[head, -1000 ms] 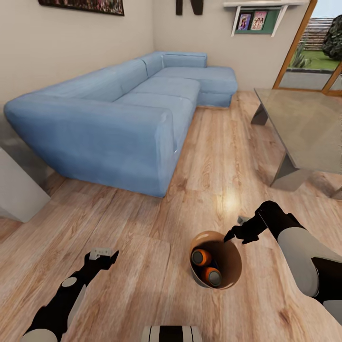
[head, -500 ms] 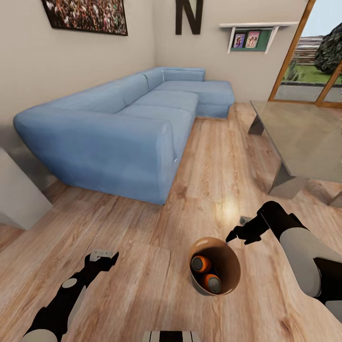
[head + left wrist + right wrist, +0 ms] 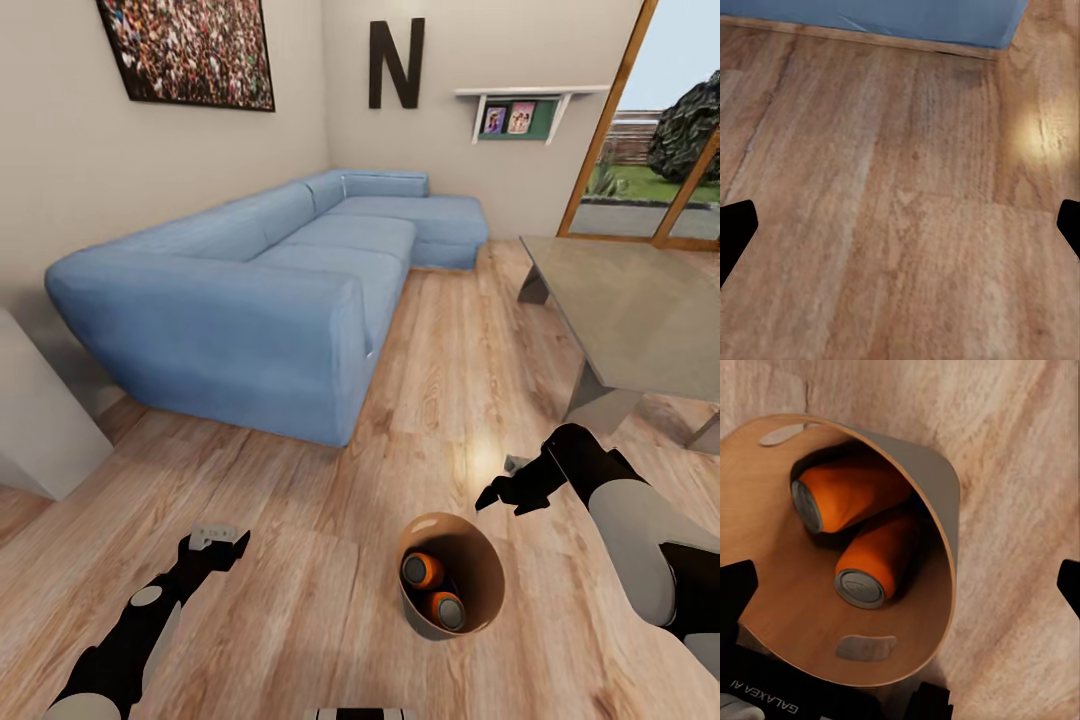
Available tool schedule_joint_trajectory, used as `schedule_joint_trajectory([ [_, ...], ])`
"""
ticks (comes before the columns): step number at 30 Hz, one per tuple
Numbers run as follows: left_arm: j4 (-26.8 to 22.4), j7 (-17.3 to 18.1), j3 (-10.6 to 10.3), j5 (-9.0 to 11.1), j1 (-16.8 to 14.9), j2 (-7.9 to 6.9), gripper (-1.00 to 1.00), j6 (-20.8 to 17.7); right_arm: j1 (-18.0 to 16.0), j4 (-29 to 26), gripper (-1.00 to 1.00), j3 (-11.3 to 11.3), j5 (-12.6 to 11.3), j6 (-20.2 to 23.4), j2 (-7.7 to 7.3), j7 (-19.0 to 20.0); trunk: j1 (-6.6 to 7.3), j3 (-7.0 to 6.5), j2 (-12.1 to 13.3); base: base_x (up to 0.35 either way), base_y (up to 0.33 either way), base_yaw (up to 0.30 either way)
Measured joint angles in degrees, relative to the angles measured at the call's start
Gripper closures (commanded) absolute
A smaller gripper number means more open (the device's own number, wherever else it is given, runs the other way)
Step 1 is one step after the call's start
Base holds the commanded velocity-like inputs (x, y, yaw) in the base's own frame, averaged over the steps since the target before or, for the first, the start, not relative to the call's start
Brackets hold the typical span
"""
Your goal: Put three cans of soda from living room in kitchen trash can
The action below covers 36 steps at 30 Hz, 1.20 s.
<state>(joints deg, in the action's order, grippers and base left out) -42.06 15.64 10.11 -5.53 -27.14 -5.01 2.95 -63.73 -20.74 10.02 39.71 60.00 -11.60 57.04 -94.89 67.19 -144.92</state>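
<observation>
Soda cans first: two orange ones (image 3: 432, 588) lie inside the trash can (image 3: 478, 545), which stands on the wood floor (image 3: 300, 560) in the living room, not the kitchen. Your right gripper (image 3: 492, 494) hangs just above its far rim, jaws spread and empty; the wrist view shows both tips wide apart with the cans (image 3: 862, 536) between them. Left gripper (image 3: 222, 537) is released too, over bare floor (image 3: 900, 195). Risks: clip the rim with the right arm and the bin tips, rolling the cans out; grab it badly for the carry and it slips. The dark blue can isn't anywhere you can confirm, maybe under the orange pair, behind the sofa (image 3: 250, 290) or past the low table (image 3: 640, 300), cut off at right. Bin's base is partly hidden.
</observation>
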Motion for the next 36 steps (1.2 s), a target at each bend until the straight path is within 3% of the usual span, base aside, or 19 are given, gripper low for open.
schedule_joint_trajectory([
  [36, 0.0, 0.0, 0.0, -0.2, 0.0, 0.00, -1.00, -0.4, 0.1, 0.0, -1.00, 0.0, 0.1, 0.0, -0.02, -0.2, 0.93, -7.98, 0.5, 0.000, 0.000, 0.000],
])
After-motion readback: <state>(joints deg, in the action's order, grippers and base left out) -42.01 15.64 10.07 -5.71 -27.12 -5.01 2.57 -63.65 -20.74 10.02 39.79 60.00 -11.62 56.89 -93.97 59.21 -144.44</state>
